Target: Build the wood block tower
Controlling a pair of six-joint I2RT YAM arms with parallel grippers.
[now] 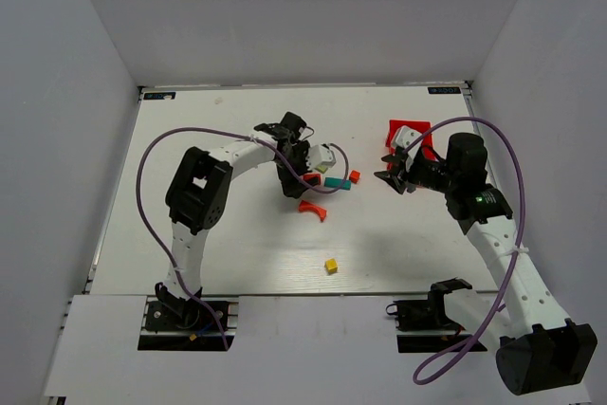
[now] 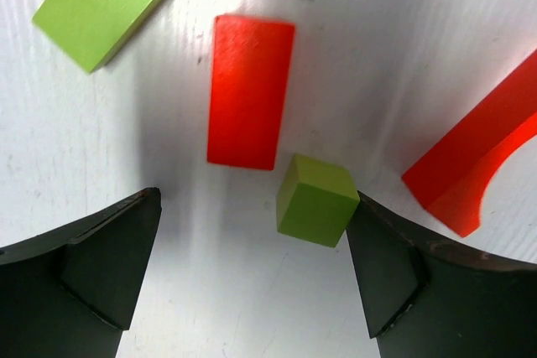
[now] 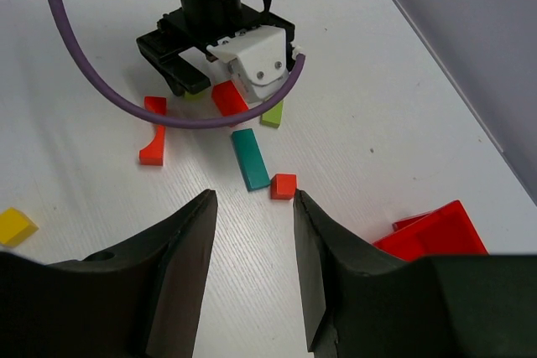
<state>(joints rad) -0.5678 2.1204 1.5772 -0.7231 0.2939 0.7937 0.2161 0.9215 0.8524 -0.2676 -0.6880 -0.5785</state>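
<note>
On the white table (image 1: 237, 263) lie painted blocks: a red bar (image 2: 250, 91), a lime-green cube (image 2: 316, 200) and lime-green bar (image 2: 105, 6), a teal bar (image 3: 250, 159), a red arch (image 2: 474, 165), a small orange-red cube (image 3: 283, 185), a yellow cube (image 1: 331, 266) — beside a bright red bin (image 3: 432, 232) and a purple cable (image 3: 193, 123).

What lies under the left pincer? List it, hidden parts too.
Under the open left pincer: a green cube, a red bar just beyond. Its fingers cover the table either side.
</note>
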